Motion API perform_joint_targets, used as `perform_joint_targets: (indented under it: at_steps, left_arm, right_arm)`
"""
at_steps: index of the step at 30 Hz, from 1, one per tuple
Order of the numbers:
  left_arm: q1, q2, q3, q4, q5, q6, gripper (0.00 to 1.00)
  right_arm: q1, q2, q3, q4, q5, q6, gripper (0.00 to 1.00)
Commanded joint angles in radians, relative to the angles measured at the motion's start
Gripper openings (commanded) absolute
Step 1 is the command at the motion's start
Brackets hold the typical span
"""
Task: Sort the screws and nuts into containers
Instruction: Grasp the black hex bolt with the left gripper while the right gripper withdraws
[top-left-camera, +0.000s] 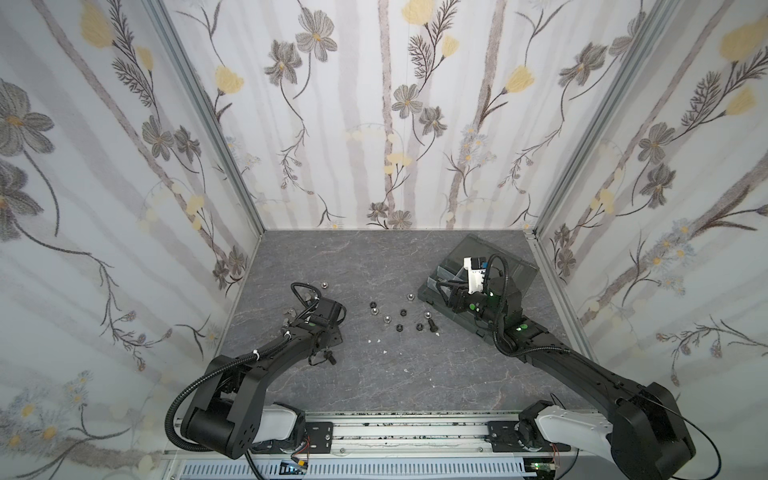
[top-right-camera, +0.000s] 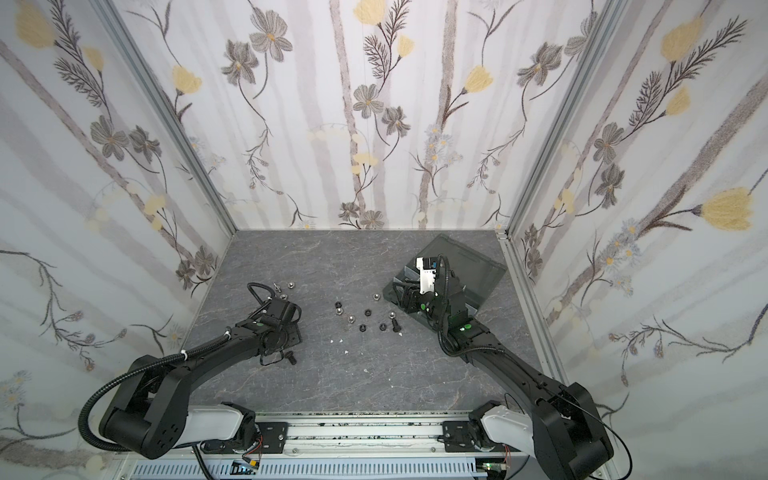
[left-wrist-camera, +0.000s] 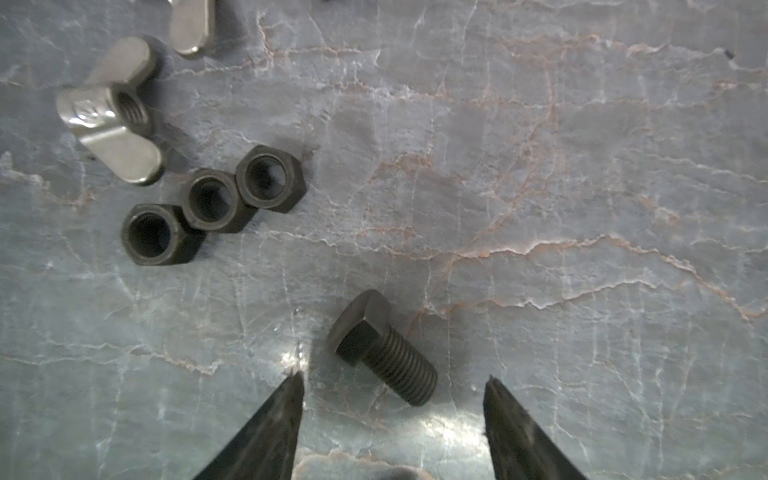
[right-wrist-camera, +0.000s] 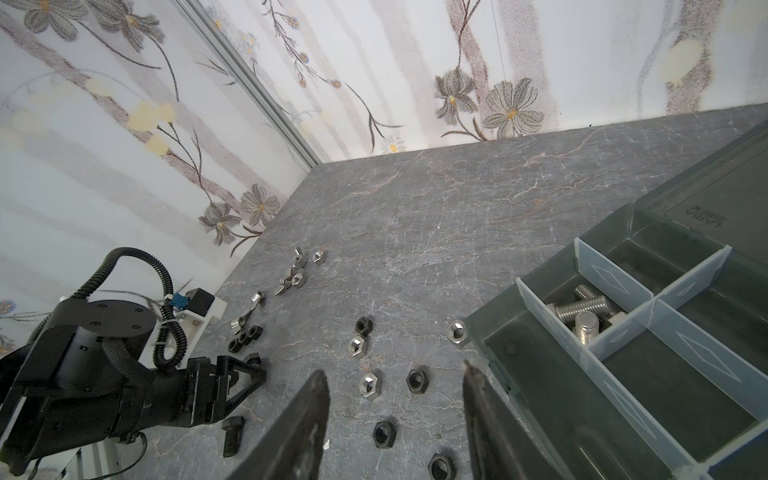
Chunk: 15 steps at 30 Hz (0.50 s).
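While both jaws gape empty, a black screw (left-wrist-camera: 382, 347) lies between the left pair.

Bright, soft shadows, glare on tabletop (left-wrist-camera: 440, 430), bowed edges

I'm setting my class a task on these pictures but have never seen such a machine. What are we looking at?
Two black robot arms stand at a grey marbled table. Both top views look down from overhead; the other two come from cameras on the arms' wrists. Loose black and silver hex nuts lie scattered. The left end effector is open around a black hex-head bolt, not gripping it. The right end effector is open and empty beside a dark grey plastic organizer box holding silver bolts.
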<state>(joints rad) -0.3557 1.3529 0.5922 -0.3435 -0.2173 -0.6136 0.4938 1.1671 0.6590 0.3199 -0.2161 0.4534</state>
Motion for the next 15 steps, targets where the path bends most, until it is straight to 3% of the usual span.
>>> perform_joint_targets:
  at_steps: [1,7,15]
  left_arm:
    - [0.004,0.02,-0.002,0.049,-0.013,-0.023,0.66]
    - [0.015,0.076,0.025,0.08,-0.004,-0.007,0.58]
    - [0.031,0.098,0.05,0.093,0.014,0.026,0.37]
  right_arm:
    - [0.003,0.002,-0.001,0.045,-0.02,0.006,0.53]
    - [0.003,-0.002,-0.002,0.045,-0.015,0.006,0.53]
    - [0.007,0.0,-0.001,0.041,-0.009,0.007,0.53]
